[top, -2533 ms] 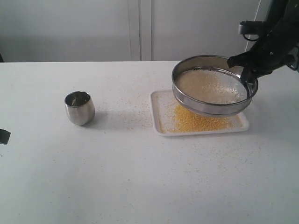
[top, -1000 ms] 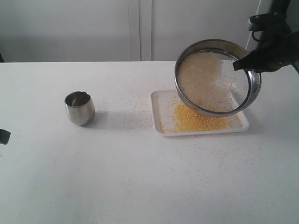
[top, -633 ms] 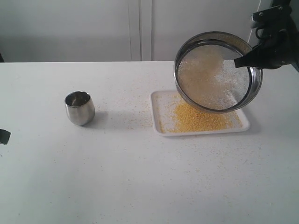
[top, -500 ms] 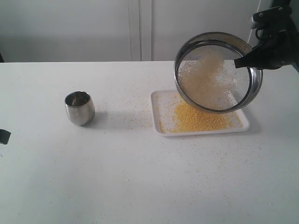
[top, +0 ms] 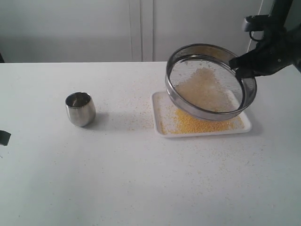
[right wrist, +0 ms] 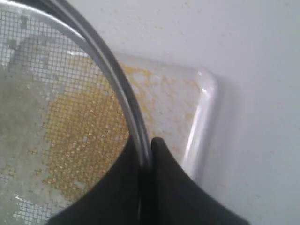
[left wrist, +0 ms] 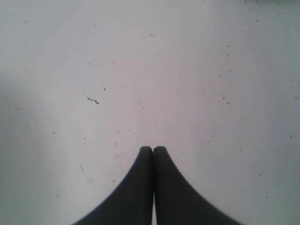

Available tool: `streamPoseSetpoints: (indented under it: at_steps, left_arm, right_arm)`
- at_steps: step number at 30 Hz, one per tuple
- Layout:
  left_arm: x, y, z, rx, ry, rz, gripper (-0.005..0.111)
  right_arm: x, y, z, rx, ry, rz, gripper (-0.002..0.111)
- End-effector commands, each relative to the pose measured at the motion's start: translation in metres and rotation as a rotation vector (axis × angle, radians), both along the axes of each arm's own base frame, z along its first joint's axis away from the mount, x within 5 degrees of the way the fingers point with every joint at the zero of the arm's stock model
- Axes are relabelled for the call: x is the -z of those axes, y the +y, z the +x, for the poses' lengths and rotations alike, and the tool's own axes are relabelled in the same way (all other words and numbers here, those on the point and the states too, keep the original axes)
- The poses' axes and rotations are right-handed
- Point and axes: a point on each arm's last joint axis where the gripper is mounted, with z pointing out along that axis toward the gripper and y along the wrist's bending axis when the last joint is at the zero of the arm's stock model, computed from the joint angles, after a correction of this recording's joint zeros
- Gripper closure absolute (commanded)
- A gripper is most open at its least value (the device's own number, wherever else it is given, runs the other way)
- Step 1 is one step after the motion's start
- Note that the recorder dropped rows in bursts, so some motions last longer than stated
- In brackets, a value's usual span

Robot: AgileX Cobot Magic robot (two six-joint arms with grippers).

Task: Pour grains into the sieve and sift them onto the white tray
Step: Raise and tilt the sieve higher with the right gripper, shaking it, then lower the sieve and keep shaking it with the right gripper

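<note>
Spillage risk: right tool (top: 240,70), clamped narrow on the rim of the tilted sieve (top: 183,75), hangs it above the white tray (top: 157,113) below; a hard shake could fling grains (top: 207,89) past onto the counter (top: 141,179).

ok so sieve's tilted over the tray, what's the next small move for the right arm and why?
Probably level the sieve and give it a short shake. The right pincer grips its rim, it hangs tilted above the white tray, pale grains lie on the mesh, and yellow meal is piled below.
</note>
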Motion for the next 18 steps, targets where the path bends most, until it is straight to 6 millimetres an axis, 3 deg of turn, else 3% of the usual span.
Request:
streamPoseSetpoints:
  at_steps: [1, 5, 9, 11, 13, 15, 17, 18]
  left_arm:
    - [0.0, 0.001, -0.002, -0.005, 0.005, -0.004, 0.107]
    - [0.0, 0.001, -0.002, -0.005, 0.005, -0.004, 0.107]
    - [0.0, 0.001, -0.002, -0.005, 0.005, -0.004, 0.107]
    - [0.0, 0.001, -0.002, -0.005, 0.005, -0.004, 0.107]
    - [0.0, 0.001, -0.002, -0.005, 0.005, -0.004, 0.107]
    - [0.0, 0.001, -0.002, -0.005, 0.005, -0.004, 0.107]
    - [0.0, 0.001, -0.002, -0.005, 0.005, -0.004, 0.107]
    - [0.0, 0.001, -0.002, -0.005, 0.005, -0.004, 0.107]
  right_arm:
    - [-0.034, -0.015, 0.005, 0.137, 0.128, -0.083, 0.108]
    - [-0.051, -0.006, 0.009, 0.124, 0.153, -0.068, 0.108]
    - [-0.046, 0.028, 0.011, 0.051, 0.158, -0.042, 0.108]
    - [-0.039, 0.045, 0.01, -0.055, 0.171, -0.111, 0.108]
    - [-0.034, 0.039, 0.01, -0.11, 0.172, -0.289, 0.108]
    - [-0.033, 0.007, 0.015, 0.054, 0.172, -0.391, 0.108]
    - [-0.031, -0.001, 0.02, 0.186, 0.172, -0.193, 0.108]
    - [-0.027, 0.009, 0.021, 0.123, 0.187, -0.076, 0.108]
